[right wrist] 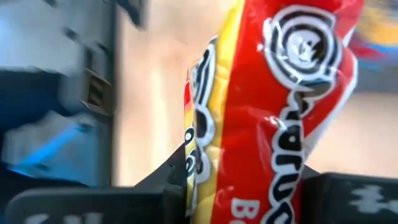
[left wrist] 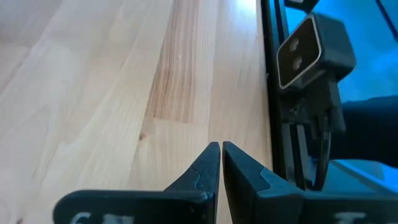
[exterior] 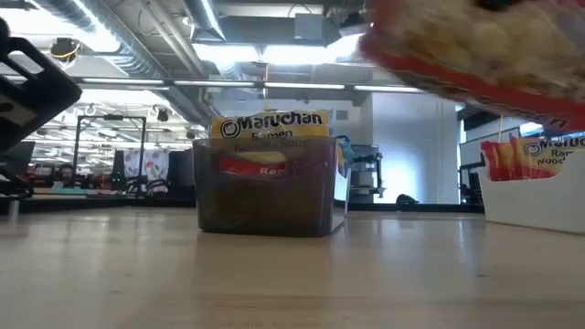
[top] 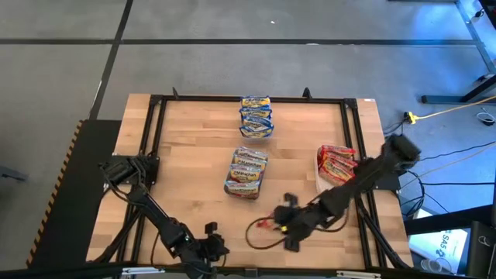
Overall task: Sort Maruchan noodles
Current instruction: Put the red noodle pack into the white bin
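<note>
My right gripper (top: 288,225) hangs over the table's near middle, holding a red-and-yellow Maruchan packet (right wrist: 280,106), which also shows high in the low view (exterior: 475,46). Blue-labelled packets (top: 256,116) lie in a row at the far middle. More packets fill a clear tub (top: 246,172) at the centre, and red ones stand in a white bin (top: 337,163) on the right. My left gripper (left wrist: 221,155) is shut on nothing, low over the near edge (top: 213,246). My right gripper pinches the red packet between its two fingers, at the packet's end (right wrist: 205,180) nearest the wrist. The rest of the packet sticks out past the fingertips, and its red face is in view. It is lifted clear of the table and hangs tilted above it (exterior: 439,68).
Black frame rails (top: 155,155) run along the table's left, far and right sides. A dark cable loop (top: 260,236) lies near my right gripper. A small camera (left wrist: 311,50) stands at the near edge beside my left gripper. Bare wood lies left of the tub (top: 194,170).
</note>
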